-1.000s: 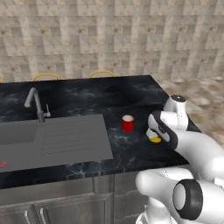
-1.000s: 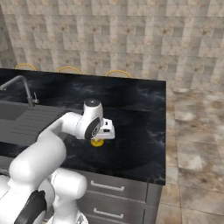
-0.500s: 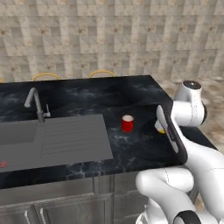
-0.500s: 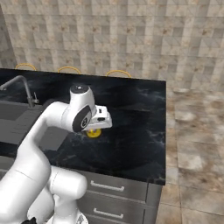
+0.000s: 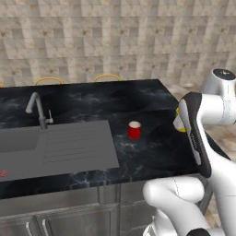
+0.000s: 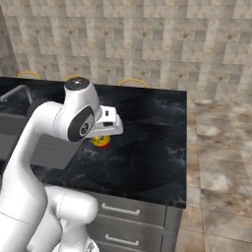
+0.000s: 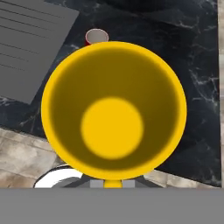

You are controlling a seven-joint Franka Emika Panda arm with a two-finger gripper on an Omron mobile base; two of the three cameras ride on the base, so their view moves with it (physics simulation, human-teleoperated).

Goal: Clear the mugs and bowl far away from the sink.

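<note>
Left base view: The counter [image 5: 152,152] is a glossy black slab veined with white, set over flat grey cabinet fronts. The sink [image 5: 18,138] is a matte dark grey rectangular recess with a ribbed drainboard [image 5: 76,145] on its right and an angular grey faucet [image 5: 38,109] behind it. The red mug [image 5: 134,130], a small cylinder with a white interior, stands upright on the counter just right of the drainboard. The yellow mug [image 5: 179,120] shows as a sliver at the counter's right edge, mostly hidden behind the white arm. The wall behind is rough beige stone tile.

Right base view: The gripper [image 6: 105,133] hangs under the white wrist above the black counter. The yellow mug [image 6: 101,141] shows just below it, close beside the right edge of the sink's drainboard in this view.

Hand view: The yellow mug [image 7: 113,111] is seen straight down its mouth: a smooth round rim, shaded conical wall and flat bright base. The fingers are clenched on the yellow mug near its lower rim; the tips themselves are hidden. The red mug [image 7: 96,36] peeks past the far rim, beside the ribbed drainboard [image 7: 33,48].
</note>
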